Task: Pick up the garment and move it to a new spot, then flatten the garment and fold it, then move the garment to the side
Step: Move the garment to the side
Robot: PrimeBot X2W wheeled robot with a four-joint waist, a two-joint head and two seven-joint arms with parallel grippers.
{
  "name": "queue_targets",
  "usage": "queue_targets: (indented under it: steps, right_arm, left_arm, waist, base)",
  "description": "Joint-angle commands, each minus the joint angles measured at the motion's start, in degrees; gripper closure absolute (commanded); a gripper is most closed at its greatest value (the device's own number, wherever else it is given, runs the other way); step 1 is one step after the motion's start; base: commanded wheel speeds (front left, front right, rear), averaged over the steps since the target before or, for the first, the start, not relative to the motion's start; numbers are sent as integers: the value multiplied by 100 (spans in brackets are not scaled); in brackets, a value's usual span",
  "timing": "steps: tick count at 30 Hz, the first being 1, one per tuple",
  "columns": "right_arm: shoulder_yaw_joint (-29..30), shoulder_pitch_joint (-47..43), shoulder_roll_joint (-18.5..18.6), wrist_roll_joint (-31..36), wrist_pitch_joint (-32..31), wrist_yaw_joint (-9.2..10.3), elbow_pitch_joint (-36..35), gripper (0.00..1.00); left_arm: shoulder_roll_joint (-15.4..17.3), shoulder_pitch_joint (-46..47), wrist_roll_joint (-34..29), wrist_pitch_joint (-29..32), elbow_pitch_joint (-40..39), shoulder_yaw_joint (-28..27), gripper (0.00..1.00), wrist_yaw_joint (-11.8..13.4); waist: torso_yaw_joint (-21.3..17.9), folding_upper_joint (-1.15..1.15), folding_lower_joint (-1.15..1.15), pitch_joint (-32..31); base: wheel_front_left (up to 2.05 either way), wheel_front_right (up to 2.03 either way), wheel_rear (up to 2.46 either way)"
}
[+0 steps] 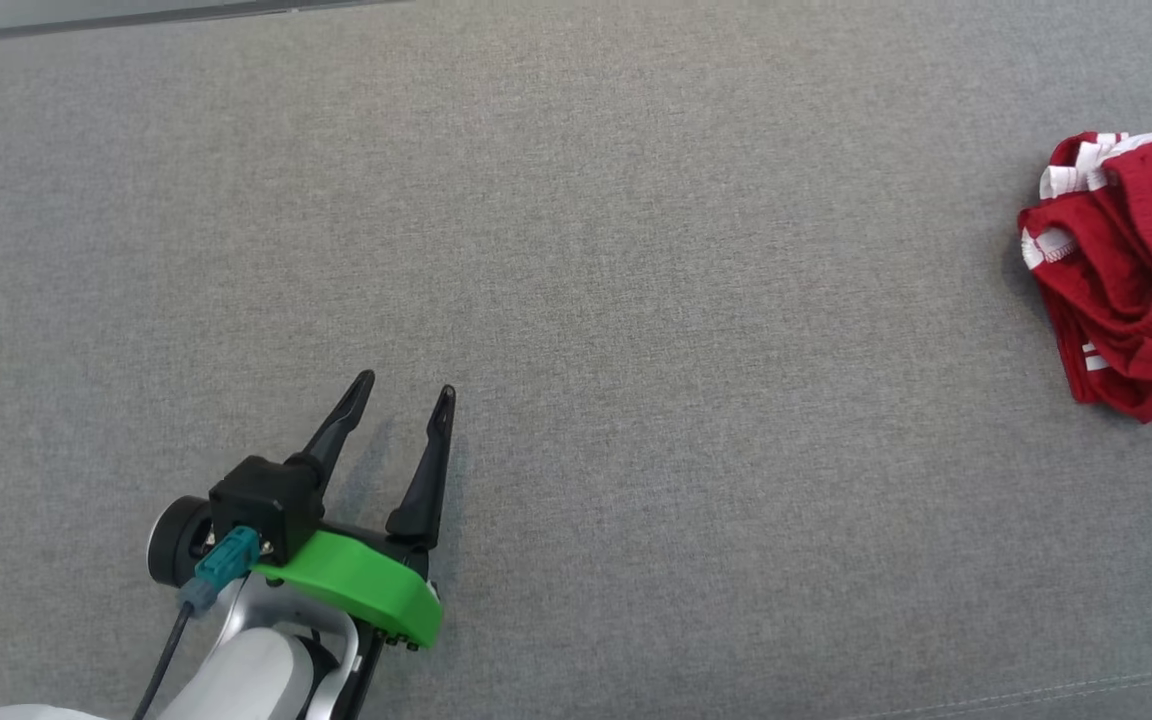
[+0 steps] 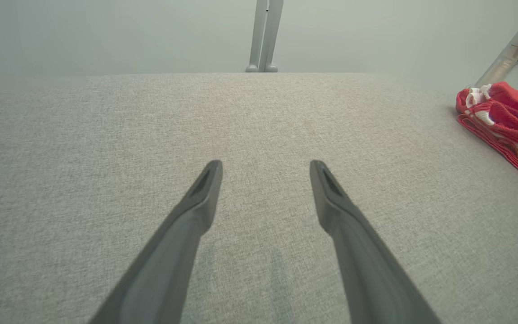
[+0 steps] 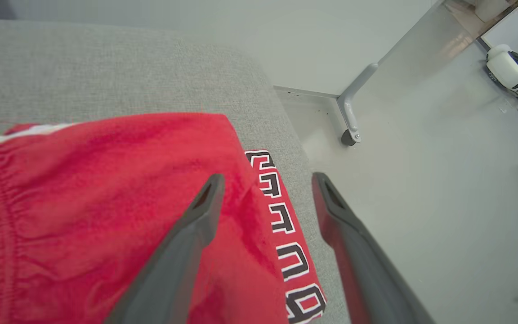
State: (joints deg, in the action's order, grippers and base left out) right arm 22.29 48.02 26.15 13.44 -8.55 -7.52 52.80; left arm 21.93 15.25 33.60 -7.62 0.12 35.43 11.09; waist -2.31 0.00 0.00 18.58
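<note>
The garment [image 1: 1131, 270] is a red piece with white trim, lying folded in a thick bundle at the far right of the grey fabric surface [image 1: 636, 300]. It also shows at the right edge of the left wrist view, garment [image 2: 506, 121]. My left gripper [image 1: 406, 388] rests low at the lower left, open and empty, far from the cloth; left gripper [image 2: 265, 168] has its fingers spread over bare fabric. My right gripper [image 3: 268, 180] hovers just above the garment [image 3: 106, 202], open, over its edge band of black-and-white patterned trim [image 3: 286, 234], holding nothing.
The surface's right edge [image 3: 295, 153] drops to a pale floor [image 3: 421, 202] right beside the garment. A metal frame leg with a caster [image 3: 351, 130] stands on that floor. A vertical post [image 2: 263, 36] rises beyond the far edge.
</note>
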Motion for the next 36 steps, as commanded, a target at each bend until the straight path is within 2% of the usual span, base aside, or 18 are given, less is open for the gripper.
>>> queue_targets:
  steps: [1,11,16,20,27,31,36]
  right_arm:
    - [-49,77,-49,-79,63,7,-31,0]
    - [-1460,366,-378,-1106,714,8,-336,0]
    - [-2327,56,-601,-1892,954,7,-872,0]
    - [-2741,-315,-790,-2307,1020,8,-1388,0]
    - [-2819,-1227,-1200,-2487,1009,7,-2528,0]
    - [-2639,-1848,-1426,-2186,950,7,-3226,0]
    - [-2417,-2636,-1920,-1706,900,9,-4041,0]
  left_arm:
    - [0,-16,37,-13,10,-20,0,1]
    - [0,-111,238,-315,143,-312,0,74]
    - [-24,-273,448,-533,273,-625,0,126]
    - [-36,-446,563,-630,357,-835,0,152]
    - [-45,-807,698,-712,427,-1136,0,127]
    - [-53,-1025,717,-743,391,-1295,0,138]
    - [-74,-1259,619,-761,342,-1425,0,154]
  waist:
    - [-59,0,0,-81]
    - [-136,0,0,-598]
    - [-104,0,0,-976]
    - [-66,0,0,-1215]
    - [38,0,0,-1547]
    - [112,0,0,-1655]
    - [188,0,0,-1729]
  base:
    - [0,0,0]
    - [0,0,0]
    - [0,0,0]
    - [0,0,0]
    - [0,0,0]
    - [0,0,0]
    - [0,0,0]
